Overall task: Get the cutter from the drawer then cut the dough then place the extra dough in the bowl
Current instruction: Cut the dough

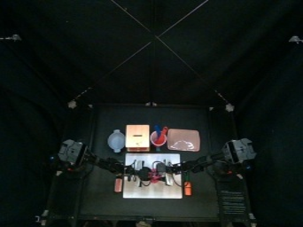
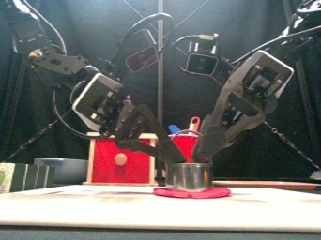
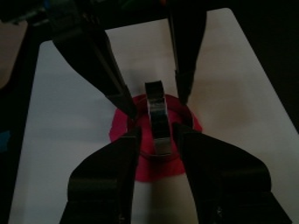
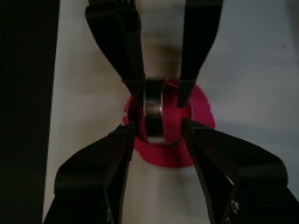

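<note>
Top: bowl (image 1: 116,140), wooden box (image 1: 138,138) and pink tray (image 1: 183,140) stand behind the white board (image 1: 130,191).

Front: a red cup (image 2: 186,146) holds a blue knife (image 2: 175,129) and a red knife (image 2: 194,123). The round metal cutter (image 2: 190,175) stands on flat red dough (image 2: 193,193). The left gripper (image 2: 163,157) and right gripper (image 2: 213,150) meet at it.

Wrists: the cutter's shiny rim sits on the dough. Whether either gripper is clamped or released, I cannot tell.

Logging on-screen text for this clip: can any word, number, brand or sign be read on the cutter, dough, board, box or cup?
None. The metal cutter, red dough, white cutting board, wooden box and red cup all show plain surfaces, with no print, label or number to be read in any view.
</note>
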You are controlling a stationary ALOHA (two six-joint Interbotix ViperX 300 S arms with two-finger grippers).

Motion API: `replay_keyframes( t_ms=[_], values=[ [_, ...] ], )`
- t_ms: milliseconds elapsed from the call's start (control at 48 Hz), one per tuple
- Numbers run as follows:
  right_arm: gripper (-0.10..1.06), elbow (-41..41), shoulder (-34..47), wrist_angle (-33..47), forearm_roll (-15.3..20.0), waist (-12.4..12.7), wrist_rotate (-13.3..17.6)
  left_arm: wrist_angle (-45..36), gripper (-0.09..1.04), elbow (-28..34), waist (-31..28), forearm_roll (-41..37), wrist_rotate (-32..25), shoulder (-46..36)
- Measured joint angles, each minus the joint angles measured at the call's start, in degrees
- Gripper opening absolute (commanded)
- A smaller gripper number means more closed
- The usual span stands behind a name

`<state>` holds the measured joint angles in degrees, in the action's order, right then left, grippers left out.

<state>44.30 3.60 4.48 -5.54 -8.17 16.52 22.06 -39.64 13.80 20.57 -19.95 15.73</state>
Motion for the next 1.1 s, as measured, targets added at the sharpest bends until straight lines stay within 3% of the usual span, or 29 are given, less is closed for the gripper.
replay_keyframes(
  t_ms=[708, 1104],
  values=[
    [0.84, -0.4, -2.1, -0.3, -1.1, 0.0, 0.0, 0.6, 0.77, -1.1, -1.0, -2.2, -0.2, -3.6],
    [0.83, -0.8, -2.9, -0.3, -1.1, 0.0, 0.3, 5.2, 0.76, -4.0, -0.9, -3.1, 0.0, -7.6]
  ],
)
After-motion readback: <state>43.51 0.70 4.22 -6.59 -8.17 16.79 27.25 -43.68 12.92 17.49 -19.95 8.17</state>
